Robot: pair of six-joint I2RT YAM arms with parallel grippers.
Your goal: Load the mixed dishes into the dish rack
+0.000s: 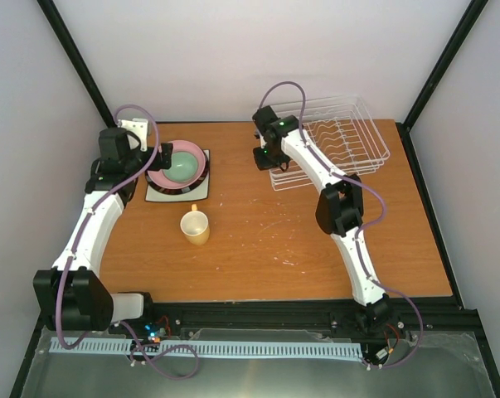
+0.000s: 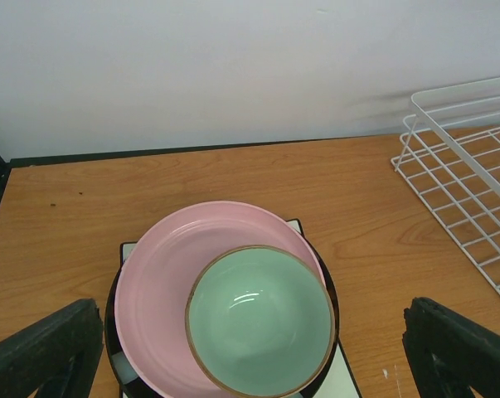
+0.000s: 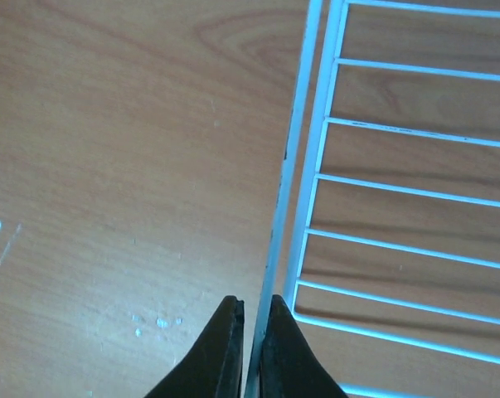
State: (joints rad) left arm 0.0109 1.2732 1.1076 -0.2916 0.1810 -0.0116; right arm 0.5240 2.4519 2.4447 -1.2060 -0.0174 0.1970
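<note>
A mint-green bowl sits in a pink round plate, stacked on a black-rimmed plate and a white square plate at the table's back left. My left gripper is open, its fingers high above the table, at the stack's left edge in the top view. A pale yellow mug stands in front of the stack. My right gripper is shut on the left rim wire of the white dish rack, which stands empty at the back right. The flower-marked mint-green plate is not visible.
Black frame posts rise at the back corners by the white walls. A black rail runs along the table's near edge. The rack's side wall shows at the right of the left wrist view.
</note>
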